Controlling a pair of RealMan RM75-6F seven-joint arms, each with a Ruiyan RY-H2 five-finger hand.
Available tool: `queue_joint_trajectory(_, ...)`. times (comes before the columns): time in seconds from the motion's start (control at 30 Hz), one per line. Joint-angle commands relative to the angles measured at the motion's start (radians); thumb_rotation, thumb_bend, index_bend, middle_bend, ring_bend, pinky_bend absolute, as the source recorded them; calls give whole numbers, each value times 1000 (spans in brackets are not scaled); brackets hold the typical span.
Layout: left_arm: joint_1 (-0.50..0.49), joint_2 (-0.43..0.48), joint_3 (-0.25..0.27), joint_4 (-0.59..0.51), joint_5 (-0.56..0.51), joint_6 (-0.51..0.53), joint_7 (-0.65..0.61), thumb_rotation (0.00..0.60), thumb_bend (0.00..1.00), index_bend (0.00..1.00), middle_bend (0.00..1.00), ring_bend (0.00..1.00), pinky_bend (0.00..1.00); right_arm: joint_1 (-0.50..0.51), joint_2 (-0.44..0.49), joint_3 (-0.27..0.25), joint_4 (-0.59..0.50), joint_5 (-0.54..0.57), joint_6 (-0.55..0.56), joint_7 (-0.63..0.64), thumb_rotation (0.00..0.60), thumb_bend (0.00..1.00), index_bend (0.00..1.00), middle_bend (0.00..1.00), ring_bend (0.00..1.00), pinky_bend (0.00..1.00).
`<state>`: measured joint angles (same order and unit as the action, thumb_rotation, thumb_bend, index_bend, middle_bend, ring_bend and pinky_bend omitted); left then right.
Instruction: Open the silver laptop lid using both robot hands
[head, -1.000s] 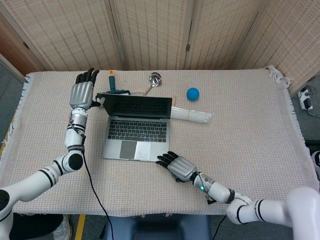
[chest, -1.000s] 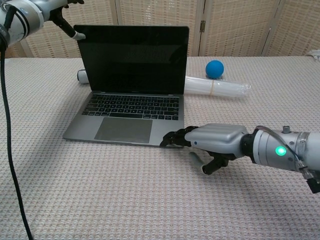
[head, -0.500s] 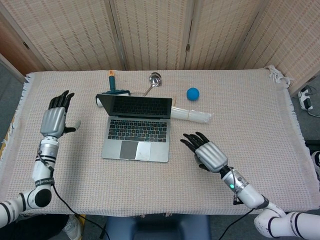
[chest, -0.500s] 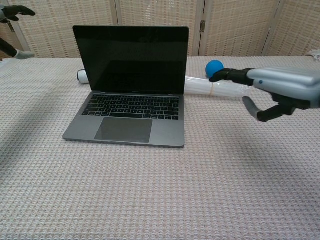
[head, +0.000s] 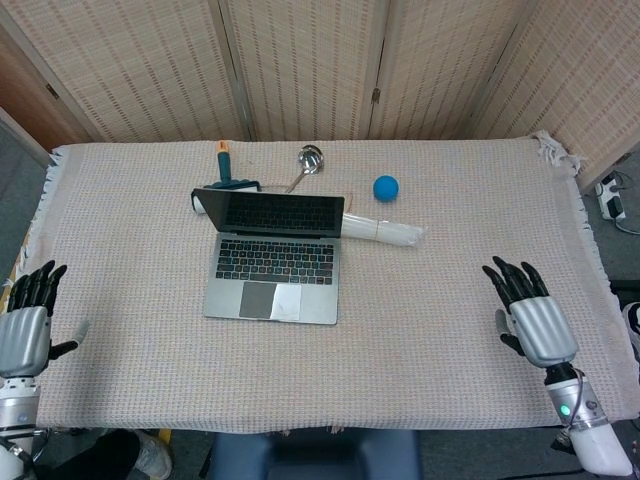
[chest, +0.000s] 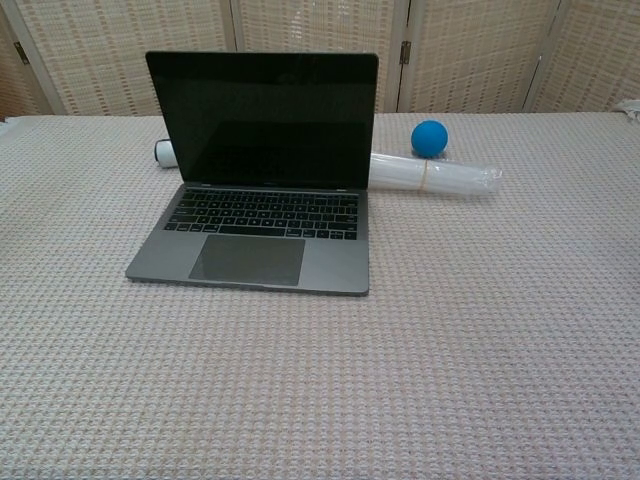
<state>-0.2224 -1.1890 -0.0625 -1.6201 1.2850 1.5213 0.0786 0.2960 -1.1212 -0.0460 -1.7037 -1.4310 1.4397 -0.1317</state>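
The silver laptop (head: 272, 262) (chest: 262, 215) sits on the cloth-covered table with its lid upright and its dark screen and keyboard showing. My left hand (head: 24, 328) hovers at the table's near left corner, fingers spread, holding nothing. At the near right edge my right hand (head: 528, 318) is likewise empty with fingers apart. Both hands are far from the laptop. Neither hand appears in the chest view.
A blue ball (head: 386, 187) (chest: 429, 137) and a clear plastic tube (head: 382, 230) (chest: 435, 176) lie right of the laptop's lid. Behind the laptop are a metal ladle (head: 306, 160) and a teal-handled tool (head: 225, 165). Folding screens stand behind the table.
Both hands have pulled away from the laptop: the left from the lid's corner out to the near left edge, the right from the base's front corner to the near right edge. The lid stays open.
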Motion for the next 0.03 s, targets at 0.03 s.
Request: queue_joint_trajectory(0.03,66,8,51,-12,56,78,19,600,350,99,64,0,0,-97,8,-22,33,-34,108,61,600,705,0,47,90,0)
